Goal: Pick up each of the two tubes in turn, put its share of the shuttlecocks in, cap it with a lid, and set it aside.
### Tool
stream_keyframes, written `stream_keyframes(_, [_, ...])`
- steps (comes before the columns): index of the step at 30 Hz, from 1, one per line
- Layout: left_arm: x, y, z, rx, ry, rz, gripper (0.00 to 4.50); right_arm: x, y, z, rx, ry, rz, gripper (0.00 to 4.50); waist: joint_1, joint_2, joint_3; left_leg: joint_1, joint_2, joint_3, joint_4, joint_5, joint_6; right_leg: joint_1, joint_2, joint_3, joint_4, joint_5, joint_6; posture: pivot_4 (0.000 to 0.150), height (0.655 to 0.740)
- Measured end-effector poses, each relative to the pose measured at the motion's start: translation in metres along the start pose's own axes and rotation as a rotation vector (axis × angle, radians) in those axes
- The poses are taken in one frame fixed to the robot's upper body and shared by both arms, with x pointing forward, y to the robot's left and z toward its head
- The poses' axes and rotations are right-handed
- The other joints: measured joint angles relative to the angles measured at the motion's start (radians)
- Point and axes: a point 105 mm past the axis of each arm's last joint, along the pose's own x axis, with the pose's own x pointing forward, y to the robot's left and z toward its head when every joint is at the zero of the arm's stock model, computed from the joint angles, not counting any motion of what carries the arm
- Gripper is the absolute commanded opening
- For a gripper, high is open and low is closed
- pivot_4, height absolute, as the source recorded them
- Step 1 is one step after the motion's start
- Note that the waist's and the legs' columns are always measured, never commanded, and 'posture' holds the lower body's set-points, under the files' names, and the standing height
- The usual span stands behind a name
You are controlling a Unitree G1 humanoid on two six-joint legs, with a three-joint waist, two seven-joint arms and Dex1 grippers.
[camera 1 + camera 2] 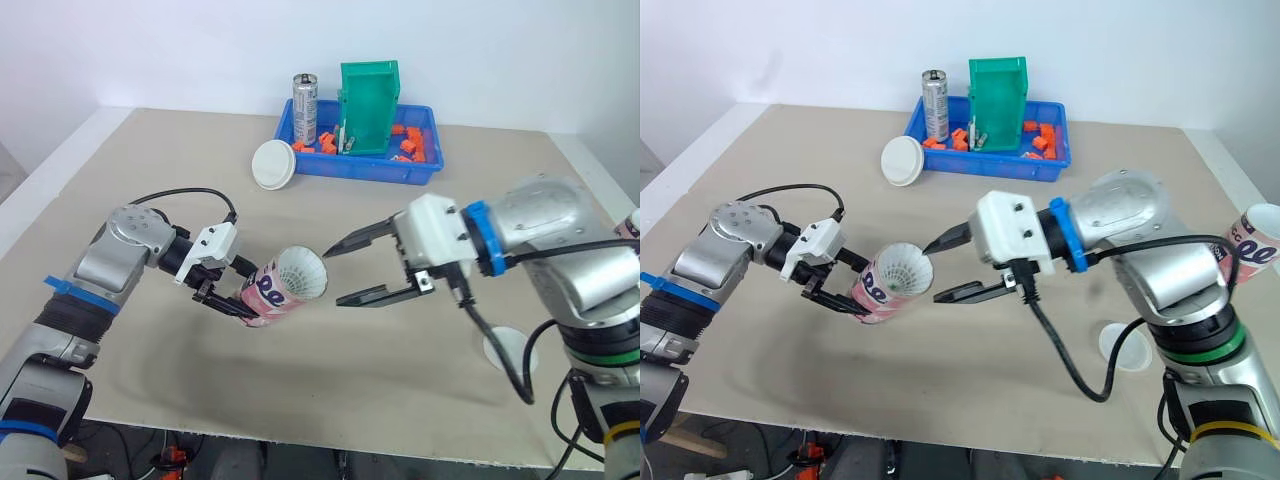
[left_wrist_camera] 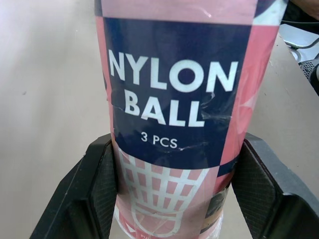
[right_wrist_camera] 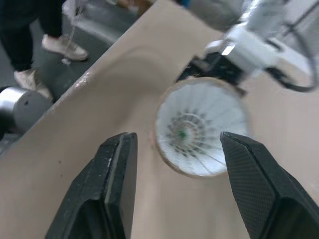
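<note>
My left gripper (image 1: 240,288) is shut on a pink and navy tube (image 1: 268,293) marked NYLON BALL (image 2: 172,84), holding it tilted above the table with its mouth toward my right arm. A white shuttlecock (image 1: 301,272) sits in that mouth, skirt outward (image 3: 199,127). My right gripper (image 1: 335,275) is open just beyond the mouth, with nothing between its fingers. A second tube (image 1: 1255,238) stands at the far right edge. One white lid (image 1: 272,164) lies beside the blue tray, another (image 1: 510,350) lies on the table below my right arm.
At the back of the table a blue tray (image 1: 425,172) holds orange pieces, a green bin (image 1: 368,108) and a silver can (image 1: 305,108). In the right wrist view a person's shoes (image 3: 52,46) stand on the floor beyond the table edge.
</note>
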Motion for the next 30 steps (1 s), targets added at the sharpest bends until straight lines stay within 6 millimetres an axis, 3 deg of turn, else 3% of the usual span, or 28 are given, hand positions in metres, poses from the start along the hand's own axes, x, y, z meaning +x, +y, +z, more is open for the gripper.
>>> stream_keyframes(2, [0.000,0.000,0.000,0.000,0.000,0.000,3.08,-0.006,-0.004,-0.001,0.028,-0.017,-0.037,2.98,0.000,0.000,0.000,0.000,0.000,0.000,0.000,0.000,0.000,0.000,0.000,0.000,0.000,0.000,0.000,0.150,0.7362])
stream_keyframes(3, [0.000,0.000,0.000,0.000,0.000,0.000,3.08,-0.009,-0.008,0.000,0.039,-0.031,-0.062,2.76,0.000,0.000,0.000,0.000,0.000,0.000,0.000,0.000,0.000,0.000,0.000,0.000,0.000,0.001,0.000,0.150,0.7362])
stream_keyframes(5, [0.000,0.000,0.000,0.000,0.000,0.001,3.08,-0.015,-0.012,0.002,0.058,-0.049,-0.099,2.09,-0.001,0.000,0.000,0.000,0.000,0.000,0.000,0.000,0.000,0.000,0.000,0.000,0.000,0.001,0.000,0.150,0.7362])
stream_keyframes(9, [0.000,0.000,0.000,-0.001,0.000,0.001,3.08,-0.011,-0.010,0.000,0.074,-0.043,-0.081,0.28,-0.001,0.000,0.000,0.000,0.000,0.000,0.000,0.000,0.000,0.000,0.001,0.000,0.000,0.000,0.000,0.150,0.7362])
stream_keyframes(10, [0.000,0.000,0.000,-0.001,0.000,0.001,3.08,-0.009,-0.009,-0.001,0.080,-0.041,-0.072,0.07,-0.001,0.000,0.000,0.000,0.000,0.000,0.000,0.000,0.000,-0.001,0.000,0.000,0.000,0.000,0.000,0.150,0.7362])
stream_keyframes(18, [-0.001,0.001,-0.001,-0.004,0.001,0.004,3.08,0.019,-0.005,-0.008,0.053,0.004,0.043,0.07,-0.003,0.000,0.000,0.000,0.001,0.001,0.000,0.000,0.000,-0.001,0.001,0.000,0.000,0.001,-0.001,0.150,0.7362])
stream_keyframes(27, [0.000,0.002,0.001,0.002,-0.003,0.004,3.08,0.059,-0.032,-0.018,0.005,0.076,0.143,0.07,-0.001,0.000,0.000,0.000,0.002,0.000,0.000,0.000,0.000,-0.002,0.001,-0.001,0.000,0.002,-0.002,0.150,0.7362])
stream_keyframes(30, [0.000,0.002,0.001,0.001,-0.003,0.005,3.08,0.073,-0.028,-0.025,-0.009,0.111,0.236,0.07,-0.001,0.000,0.000,0.000,0.002,0.000,0.000,0.000,0.000,-0.002,0.001,-0.001,0.000,0.001,-0.003,0.150,0.7362])
